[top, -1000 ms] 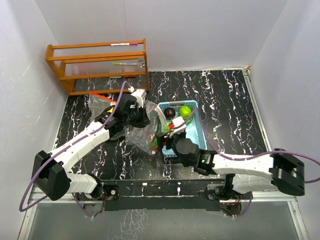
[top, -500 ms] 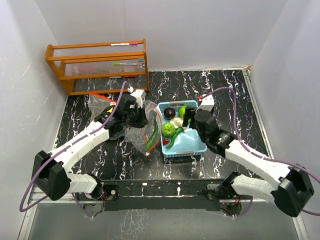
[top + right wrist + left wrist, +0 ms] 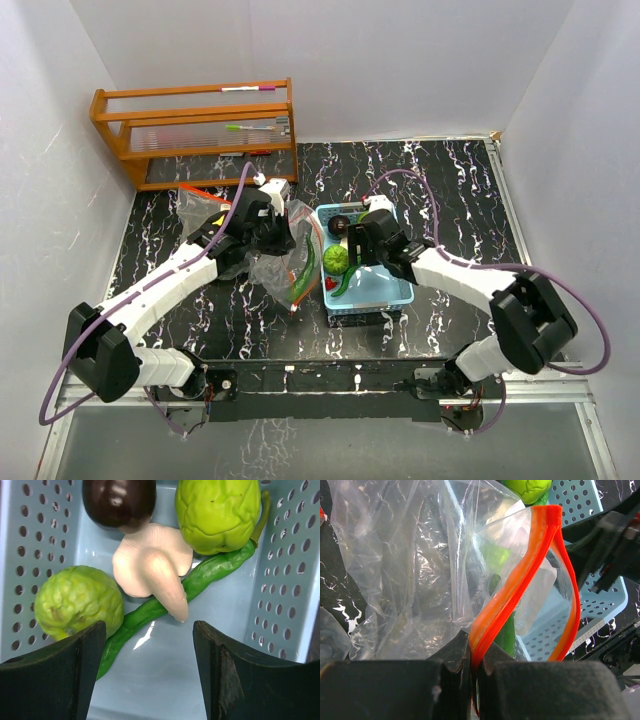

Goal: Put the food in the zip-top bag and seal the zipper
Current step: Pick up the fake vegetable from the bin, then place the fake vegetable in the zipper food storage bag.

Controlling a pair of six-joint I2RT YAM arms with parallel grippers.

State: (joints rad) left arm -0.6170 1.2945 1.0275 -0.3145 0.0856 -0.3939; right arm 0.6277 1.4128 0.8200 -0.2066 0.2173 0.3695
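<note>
My left gripper is shut on the red-orange zipper of the clear zip-top bag, holding its mouth open beside the blue basket. A long green pepper lies in the bag and shows through the plastic. My right gripper is open and empty over the basket. Below it lie a dark purple ball, two lime-green balls, a second green pepper and a pale mushroom-like piece. A red piece sits at the basket's near left corner.
A second crinkly clear bag lies left of my left arm. A wooden rack with pens stands at the back left. White walls close in the black marbled table on three sides.
My right gripper left the bag's mouth, swung away, and now hovers open over the basket. A green pepper now lies in the bag. My left gripper has kept its hold.
</note>
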